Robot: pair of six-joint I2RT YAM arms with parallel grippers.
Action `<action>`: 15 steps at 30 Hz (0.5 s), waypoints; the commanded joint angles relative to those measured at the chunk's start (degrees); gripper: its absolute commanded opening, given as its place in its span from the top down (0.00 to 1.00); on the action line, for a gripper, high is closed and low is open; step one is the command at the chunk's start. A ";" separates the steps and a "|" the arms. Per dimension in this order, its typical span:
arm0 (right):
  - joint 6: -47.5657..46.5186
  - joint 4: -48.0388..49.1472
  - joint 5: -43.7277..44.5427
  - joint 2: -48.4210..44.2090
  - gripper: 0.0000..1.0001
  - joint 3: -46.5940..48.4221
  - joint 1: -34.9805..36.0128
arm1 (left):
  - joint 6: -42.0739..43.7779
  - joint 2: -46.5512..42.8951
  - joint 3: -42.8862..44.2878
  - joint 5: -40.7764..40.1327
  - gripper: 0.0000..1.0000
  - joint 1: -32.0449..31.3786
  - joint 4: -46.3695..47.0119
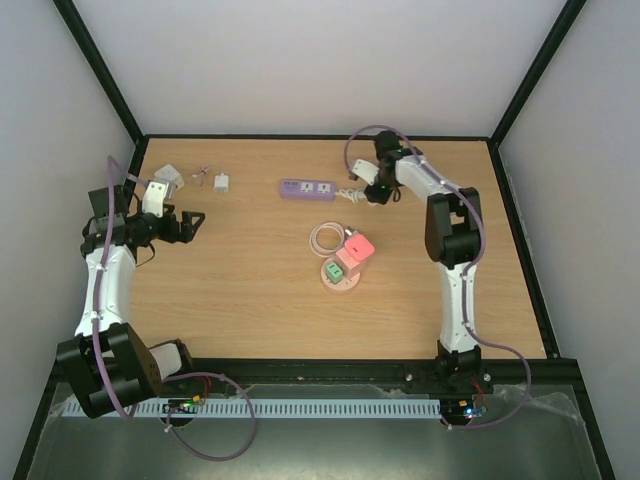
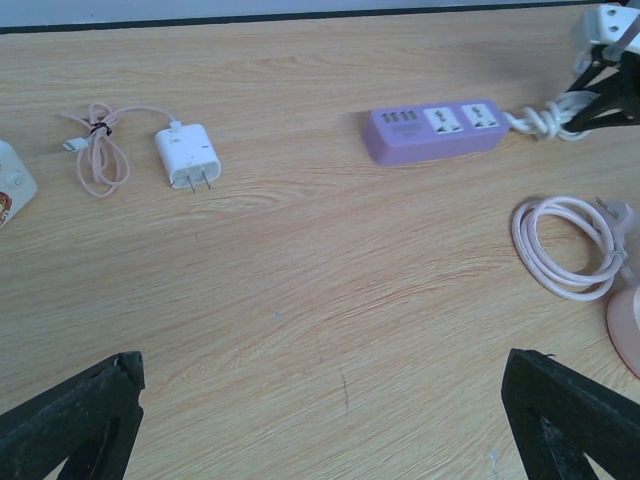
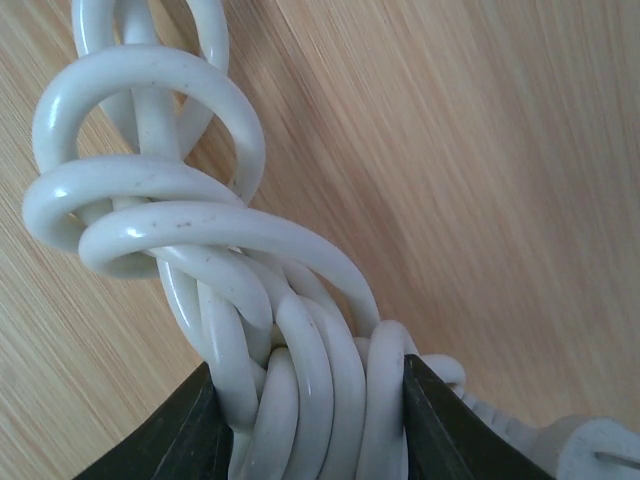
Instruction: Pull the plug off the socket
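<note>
The socket point(image 1: 341, 279) is a pale pink round base near the table's middle, with a pink outlet block point(image 1: 356, 246) on top. A green plug point(image 1: 333, 270) sits on it. Its thin pale-pink cable point(image 1: 324, 238) lies coiled just behind it. My right gripper point(image 1: 367, 193) is far behind the socket, shut on the bundled white cord point(image 3: 300, 370) of the lilac power strip point(image 1: 306, 188). At the left, well away from the socket, my left gripper point(image 1: 190, 225) is open and holds nothing. In the left wrist view the coiled cable point(image 2: 565, 245) and the base's edge point(image 2: 626, 325) show at the right.
A white charger point(image 2: 187, 155) with a tied pink cable point(image 2: 95, 150) lies at the back left. Next to the left arm sits a small white object point(image 1: 165, 177). Black frame rails border the table.
</note>
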 commanded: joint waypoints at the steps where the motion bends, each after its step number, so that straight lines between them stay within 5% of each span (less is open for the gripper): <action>1: 2.71 -0.37 1.03 -5.00 0.67 -6.24 -6.11 | 0.36 0.16 -0.90 0.81 0.01 0.39 1.00; 15: 6.11 6.14 -0.67 -17.84 0.67 -25.71 -25.14 | -0.42 1.05 -0.63 0.50 0.01 0.40 1.75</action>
